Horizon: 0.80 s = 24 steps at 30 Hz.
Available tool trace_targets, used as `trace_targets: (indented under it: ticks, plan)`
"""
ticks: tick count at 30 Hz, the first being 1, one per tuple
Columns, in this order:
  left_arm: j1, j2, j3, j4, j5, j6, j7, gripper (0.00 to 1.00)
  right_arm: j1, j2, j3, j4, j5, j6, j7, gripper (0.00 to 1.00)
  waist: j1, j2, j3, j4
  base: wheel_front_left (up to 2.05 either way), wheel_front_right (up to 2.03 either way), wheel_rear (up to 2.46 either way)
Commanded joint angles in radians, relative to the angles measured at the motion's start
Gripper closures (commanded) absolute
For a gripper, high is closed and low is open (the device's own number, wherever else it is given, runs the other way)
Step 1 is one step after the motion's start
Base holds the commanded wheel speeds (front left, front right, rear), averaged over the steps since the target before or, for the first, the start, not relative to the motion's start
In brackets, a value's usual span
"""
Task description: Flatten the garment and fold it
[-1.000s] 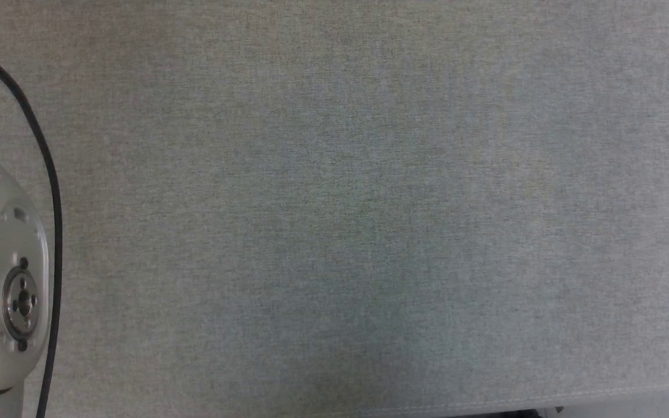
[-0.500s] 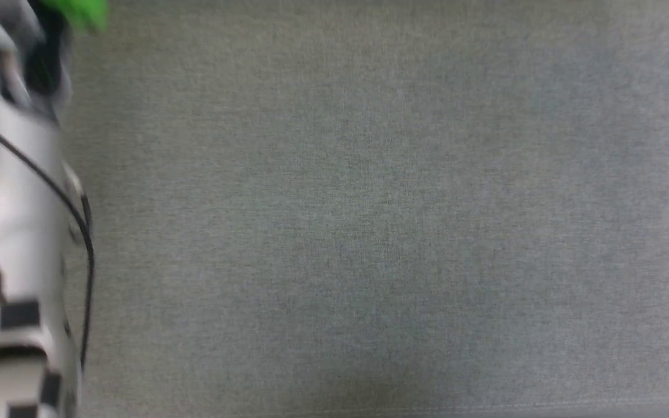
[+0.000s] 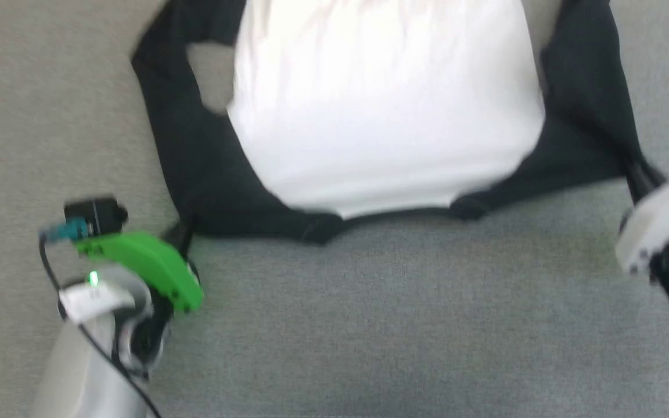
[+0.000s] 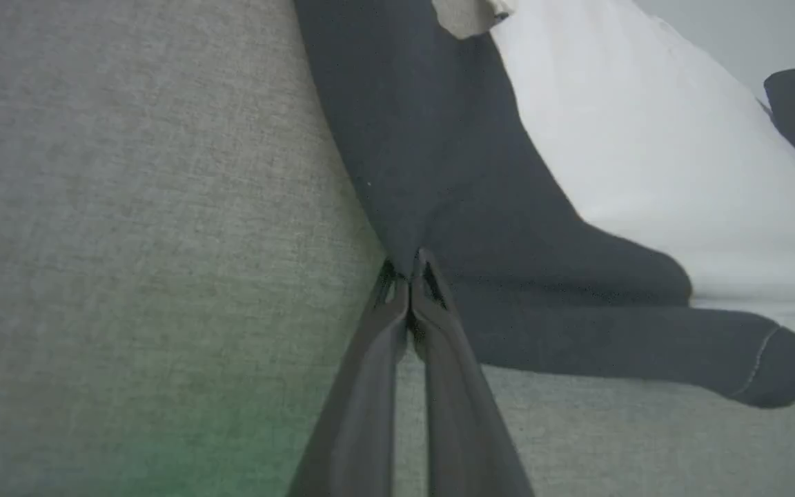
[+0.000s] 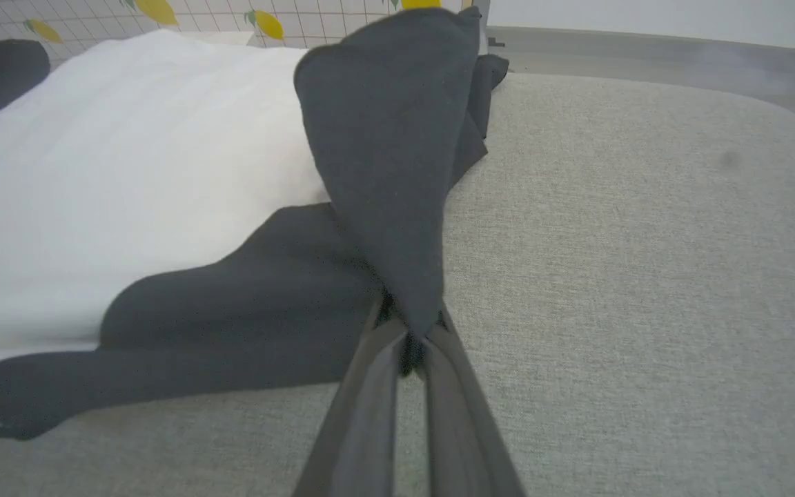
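Note:
The garment (image 3: 387, 110) lies on the grey cloth surface, its white body in the upper middle of the head view and a black sleeve at each side. My left gripper (image 3: 180, 231), at the lower left, is shut on the left black sleeve (image 4: 439, 159); the left wrist view has the fingertips (image 4: 408, 269) pinching its edge. My right gripper (image 3: 637, 174), at the right edge, is shut on the right black sleeve (image 3: 587, 98). In the right wrist view that sleeve (image 5: 384, 145) rises in a folded peak from the pinch (image 5: 409, 335). The head view is blurred.
The grey cloth surface (image 3: 416, 325) stretches below the garment toward me. In the right wrist view its rounded far edge (image 5: 770, 110) is at the upper right, with a white tiled wall with yellow lemon prints (image 5: 266, 21) behind the garment.
The head camera has swung: earlier it showed bare grey cloth and part of the left arm, now the garment and both grippers. Whether the garment itself moved cannot be told.

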State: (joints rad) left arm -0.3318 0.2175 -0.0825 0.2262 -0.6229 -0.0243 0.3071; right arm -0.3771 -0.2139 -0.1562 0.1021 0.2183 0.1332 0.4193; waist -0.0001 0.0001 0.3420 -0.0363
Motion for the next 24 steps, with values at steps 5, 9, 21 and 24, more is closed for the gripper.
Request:
trace_targets:
  ticks: [5, 9, 21, 24]
  plan:
    - [0.168, 0.004, 0.014, -0.114, -0.02, 0.052, 0.03, 1.0, 0.187, 0.097, -0.102, -0.154, -0.025, -0.002, 0.056, 1.0, 0.0001, -0.0001, -0.127, 0.037, 0.0, 0.0, 0.0]
    - [0.278, 0.007, 0.024, -0.194, -0.031, 0.083, 0.059, 1.0, 0.308, 0.144, -0.13, -0.234, -0.037, -0.002, 0.11, 1.0, 0.0001, -0.0001, -0.15, 0.027, 0.0, 0.0, 0.0]
    - [0.396, -0.013, -0.032, -0.17, -0.011, 0.066, 0.028, 1.0, 0.473, 0.163, -0.143, -0.091, -0.037, -0.002, 0.123, 1.0, 0.0001, -0.0001, -0.16, 0.031, 0.0, 0.0, 0.0]
    - [0.379, -0.019, -0.044, -0.114, 0.004, 0.056, -0.005, 1.0, 0.468, 0.163, -0.123, -0.031, -0.037, -0.002, 0.102, 1.0, 0.0001, -0.0001, -0.161, 0.028, 0.0, 0.0, 0.0]
